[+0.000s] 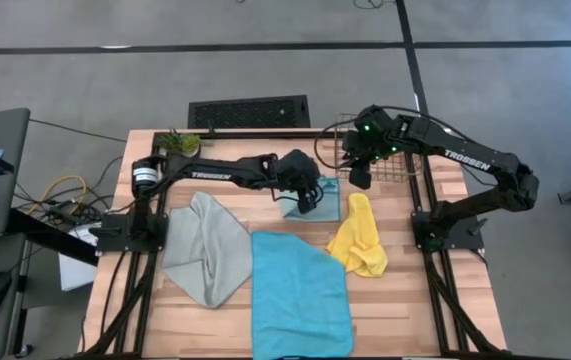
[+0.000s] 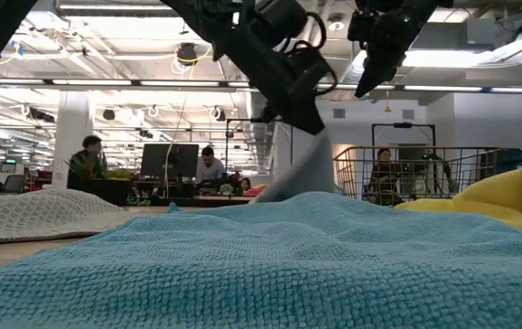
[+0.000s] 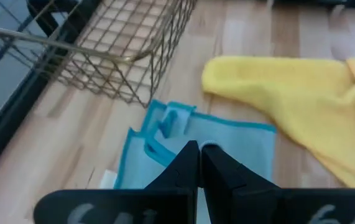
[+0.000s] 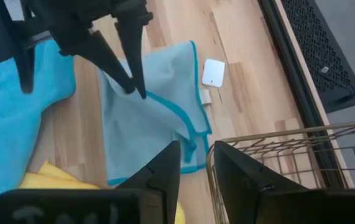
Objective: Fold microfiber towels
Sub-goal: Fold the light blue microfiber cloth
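Observation:
A pale blue towel [image 1: 327, 207] [image 4: 158, 134] lies on the wooden table at the far centre, one part pulled up into a peak [image 2: 299, 174]. My left gripper [image 1: 308, 203] [image 4: 135, 89] is shut on that peak. A yellow towel [image 1: 357, 237] lies crumpled to its right. A cyan-blue towel [image 1: 300, 292] lies spread at the near centre and a grey-green towel [image 1: 205, 250] at the near left. My right gripper [image 1: 360, 180] [image 4: 193, 152] hangs open in the air beside the wire basket [image 1: 385, 160], holding nothing. My left gripper pinches the pale blue towel between its two fingertips at a raised part near the towel's left edge [image 4: 141, 98]. The fingers slant down from the table's left. The cloth rises to them as a tent, and the rest [image 3: 239, 146] lies on the table. How many layers are held does not show.
The wire basket [image 3: 115, 56] stands at the far right, close behind the pale blue towel. A small white card [image 4: 214, 73] lies on the wood by the far edge. A small plant [image 1: 178, 143] sits at the far left corner. Bare wood shows between the towels.

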